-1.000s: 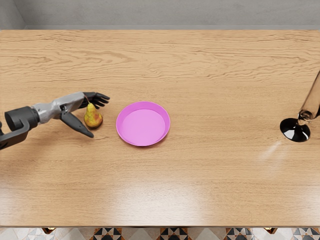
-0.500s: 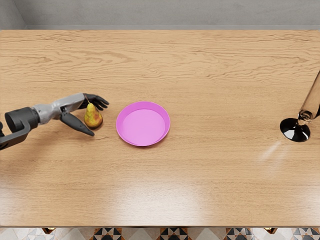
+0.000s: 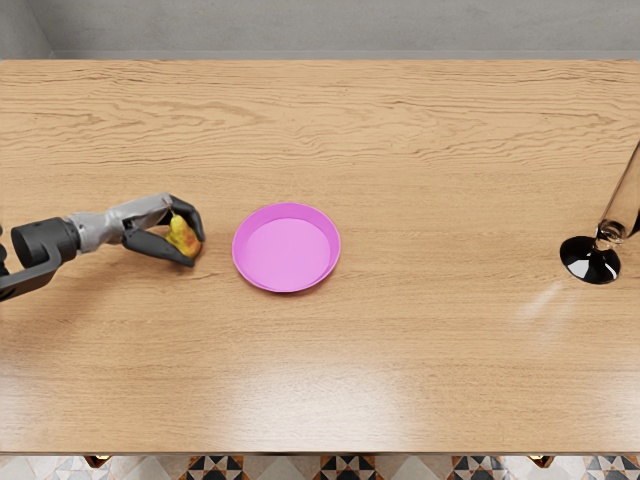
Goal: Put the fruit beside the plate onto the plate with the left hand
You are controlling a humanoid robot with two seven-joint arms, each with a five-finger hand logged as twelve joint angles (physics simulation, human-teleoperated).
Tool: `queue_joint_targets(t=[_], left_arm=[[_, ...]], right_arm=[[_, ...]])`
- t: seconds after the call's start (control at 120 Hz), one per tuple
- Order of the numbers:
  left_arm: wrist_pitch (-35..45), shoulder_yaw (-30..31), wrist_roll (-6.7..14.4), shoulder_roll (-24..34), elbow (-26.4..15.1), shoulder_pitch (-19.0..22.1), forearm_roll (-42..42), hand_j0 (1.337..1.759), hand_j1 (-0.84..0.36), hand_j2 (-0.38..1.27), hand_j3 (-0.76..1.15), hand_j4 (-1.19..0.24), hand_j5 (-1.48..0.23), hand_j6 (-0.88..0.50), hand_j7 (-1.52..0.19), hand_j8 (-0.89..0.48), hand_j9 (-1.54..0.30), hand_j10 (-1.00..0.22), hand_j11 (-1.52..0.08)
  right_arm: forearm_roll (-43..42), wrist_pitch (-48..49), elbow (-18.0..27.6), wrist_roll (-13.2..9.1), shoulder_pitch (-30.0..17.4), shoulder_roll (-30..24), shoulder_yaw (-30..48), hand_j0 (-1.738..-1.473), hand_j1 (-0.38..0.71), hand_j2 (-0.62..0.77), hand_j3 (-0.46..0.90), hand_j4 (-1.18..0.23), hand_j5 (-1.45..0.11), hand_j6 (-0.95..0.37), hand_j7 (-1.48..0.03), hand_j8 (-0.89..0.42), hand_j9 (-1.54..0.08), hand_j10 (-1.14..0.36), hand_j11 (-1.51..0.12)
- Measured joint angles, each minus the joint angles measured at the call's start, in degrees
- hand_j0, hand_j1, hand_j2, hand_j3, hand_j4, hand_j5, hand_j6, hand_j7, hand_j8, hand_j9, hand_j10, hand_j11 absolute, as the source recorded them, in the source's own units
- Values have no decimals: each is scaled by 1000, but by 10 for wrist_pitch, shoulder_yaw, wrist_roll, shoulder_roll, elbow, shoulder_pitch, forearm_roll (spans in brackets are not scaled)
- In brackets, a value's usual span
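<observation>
A small yellow pear [image 3: 180, 235] stands on the wooden table just left of the pink plate [image 3: 286, 247]. My left hand [image 3: 176, 232] reaches in from the left edge, its dark fingers [image 3: 192, 222] and thumb curled around the pear, which shows only partly between them. The pear still rests at table level, a short gap from the plate's rim. The plate holds nothing. A glass [image 3: 605, 240] shows at the far right edge, its dark end down on the table.
The wooden table [image 3: 400, 140] stretches wide around the plate. Its front edge runs along the bottom of the view, with patterned floor beneath.
The left hand's fingers were spread around the pear before; they have now curled shut on it. The glass has stayed still.
</observation>
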Motion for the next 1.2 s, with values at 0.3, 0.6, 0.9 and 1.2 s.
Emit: queue_joint_targets(t=[0.3,0.6,0.9,1.2], left_arm=[[1,9,1,0,-5,-18,9,1649,-408,322,0,-825,-1084,-421,-1096,-237,-1103,-337,-1025],[-23,9,2,4,-33,-58,9,1649,-410,309,0,-835,-1125,-403,-1129,-220,-1134,-291,-1117],[-46,10,2,-3,-62,-99,9,1648,-404,291,-1,-835,-1129,-403,-1133,-219,-1135,-284,-1145],[-49,9,132,-55,-92,-144,11,1649,-404,291,-1,-842,-1124,-404,-1131,-222,-1136,-277,-1152]], right_arm=[[0,0,0,0,0,0,0,-1658,-349,0,0,0,0,0,0,0,0,0,0],[0,0,0,0,0,0,0,-1658,-349,0,0,0,0,0,0,0,0,0,0],[0,0,0,0,0,0,0,-1658,-349,1,0,0,0,0,0,0,0,1,0],[0,0,-1,0,0,0,0,-1658,-349,1,0,0,0,0,0,0,0,0,0]])
